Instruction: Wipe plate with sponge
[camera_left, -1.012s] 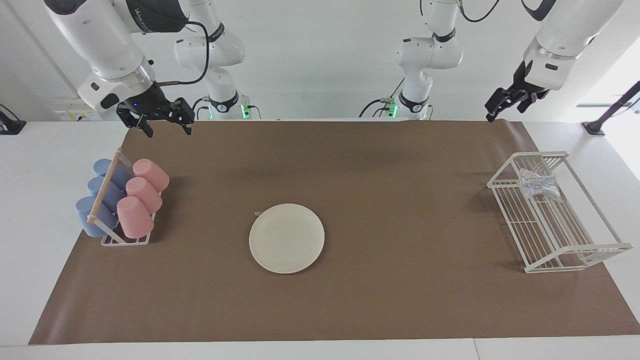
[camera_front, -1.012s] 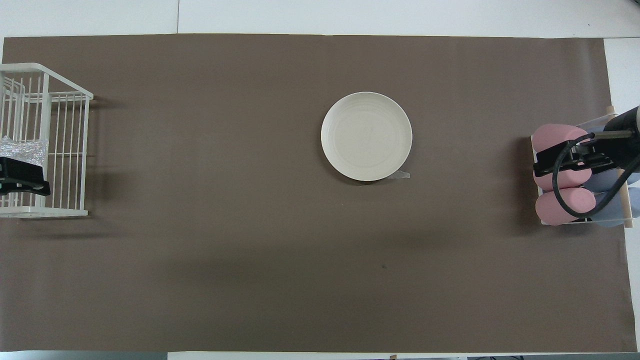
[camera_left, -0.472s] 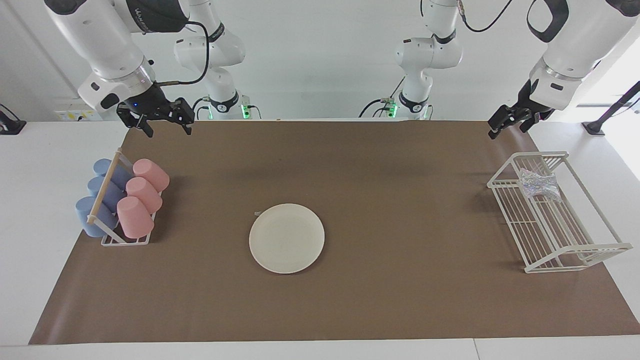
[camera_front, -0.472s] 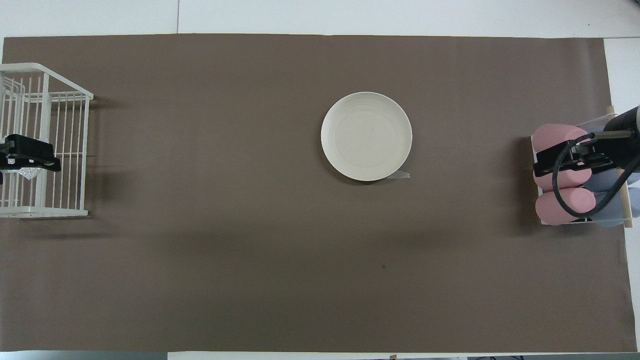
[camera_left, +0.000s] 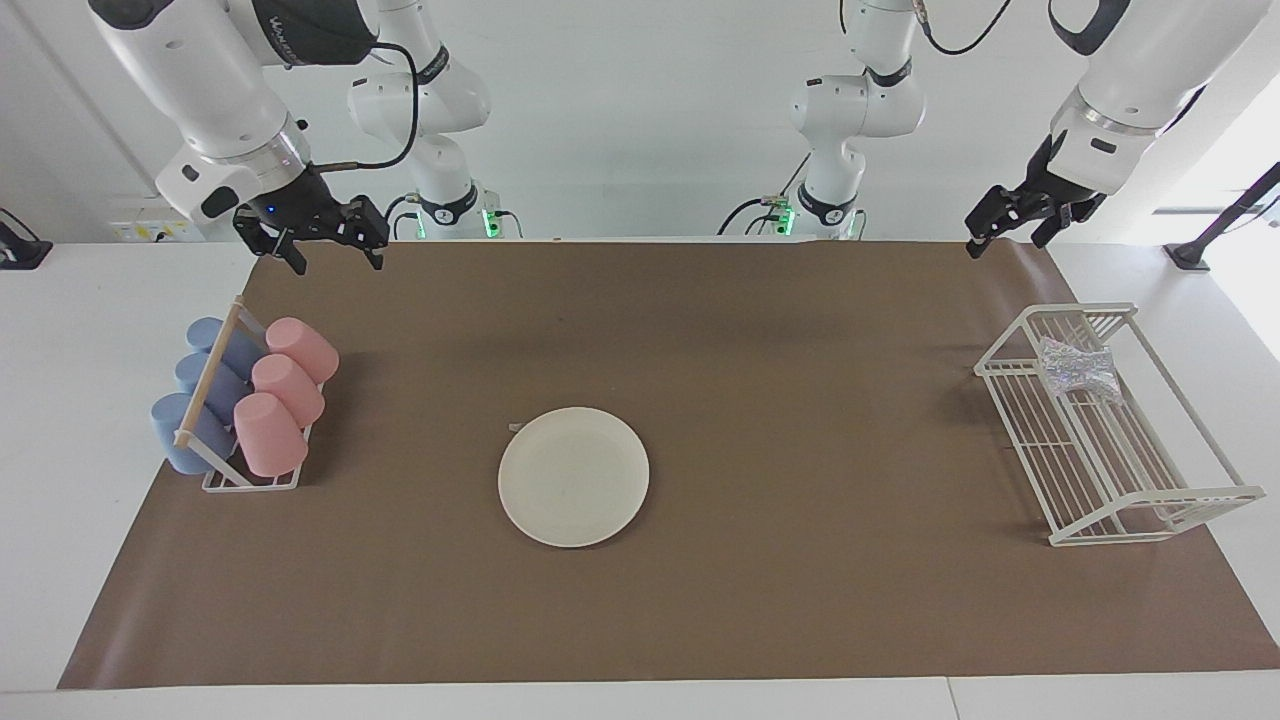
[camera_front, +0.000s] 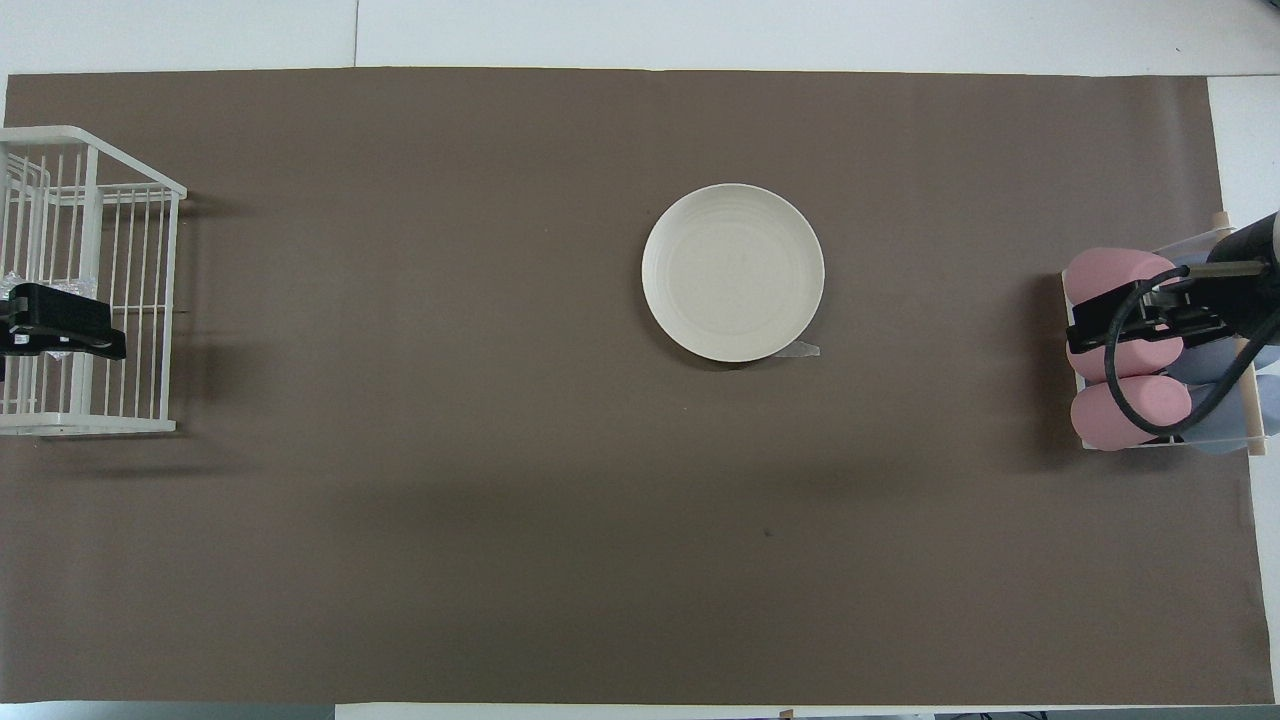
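A: What kind of place is this?
B: A robotics lab. Two white robot arms (camera_left: 430, 110) stand bolted at a white table (camera_left: 90, 330) before a bare white wall, cables trailing.
A: Anything homely?
B: Only staged props on a brown paper sheet (camera_left: 760, 340): a plate (camera_left: 573, 477), pink and blue cups (camera_left: 285, 385), a wire rack (camera_left: 1110, 450).

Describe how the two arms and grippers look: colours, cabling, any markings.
Both arms have glossy white rounded shells with dark joint bands. The right gripper is black, with a black cable looping to it from the arm. The left gripper is black too. A dark forearm section carries pale lettering, unreadable. Green lights glow at both bases.
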